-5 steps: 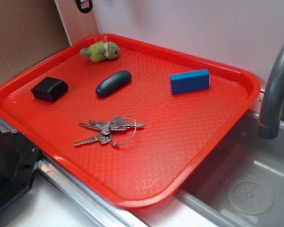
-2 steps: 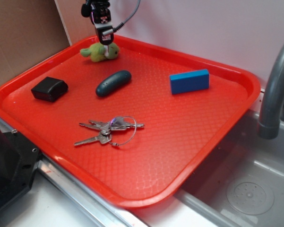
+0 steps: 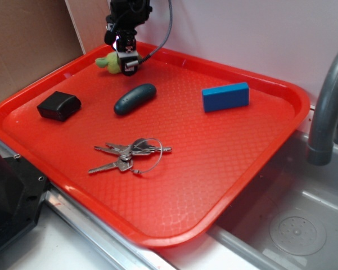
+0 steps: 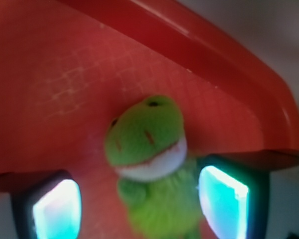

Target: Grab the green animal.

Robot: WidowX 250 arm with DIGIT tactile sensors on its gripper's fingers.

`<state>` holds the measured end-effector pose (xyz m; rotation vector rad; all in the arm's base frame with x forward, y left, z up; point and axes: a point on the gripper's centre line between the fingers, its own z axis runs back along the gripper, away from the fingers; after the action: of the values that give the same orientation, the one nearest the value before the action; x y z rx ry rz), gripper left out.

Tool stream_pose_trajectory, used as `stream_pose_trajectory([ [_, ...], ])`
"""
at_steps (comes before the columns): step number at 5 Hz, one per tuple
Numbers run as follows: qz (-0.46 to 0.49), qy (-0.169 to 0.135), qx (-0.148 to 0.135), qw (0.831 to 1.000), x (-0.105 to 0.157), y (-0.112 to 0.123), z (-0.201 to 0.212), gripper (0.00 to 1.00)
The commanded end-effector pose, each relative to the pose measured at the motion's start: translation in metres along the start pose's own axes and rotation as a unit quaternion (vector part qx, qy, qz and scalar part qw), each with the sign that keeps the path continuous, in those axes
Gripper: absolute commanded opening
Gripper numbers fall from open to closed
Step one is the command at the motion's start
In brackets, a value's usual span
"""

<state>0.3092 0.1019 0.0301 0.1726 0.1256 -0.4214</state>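
Red tray (image 3: 225, 169) beside a sink holds the green animal (image 4: 151, 164) at its far left corner, directly beneath the gripper (image 3: 127, 63). From the wrist view, the open fingers (image 4: 224, 199) straddle the toy's body, its head pointing forward between them.

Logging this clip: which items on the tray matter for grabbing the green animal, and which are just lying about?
Job: green animal; pincer, open around it.

Lying about: dark oval, blue block, black box, keys, red tray.
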Motion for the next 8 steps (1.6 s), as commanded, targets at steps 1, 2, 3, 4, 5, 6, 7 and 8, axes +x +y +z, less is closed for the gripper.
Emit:
stream_pose_trajectory([
  [1,0.012,0.033,0.002,0.999,0.009,0.006,-0.03,1.0],
  [2,0.027,0.064,-0.017,0.997,0.0,0.005,-0.045,0.0],
  [3,0.013,0.051,-0.013,0.999,0.001,0.005,-0.03,0.0],
  [4,0.019,0.016,-0.002,1.0,-0.009,-0.002,0.021,0.0],
  [5,0.049,-0.038,-0.045,0.997,-0.039,-0.039,0.073,0.0],
  [6,0.076,-0.073,-0.046,0.993,-0.08,-0.078,0.123,0.0],
  [7,0.075,-0.11,-0.07,0.989,-0.118,-0.099,0.171,0.0],
  [8,0.126,-0.106,-0.094,0.982,-0.14,-0.092,0.219,0.0],
])
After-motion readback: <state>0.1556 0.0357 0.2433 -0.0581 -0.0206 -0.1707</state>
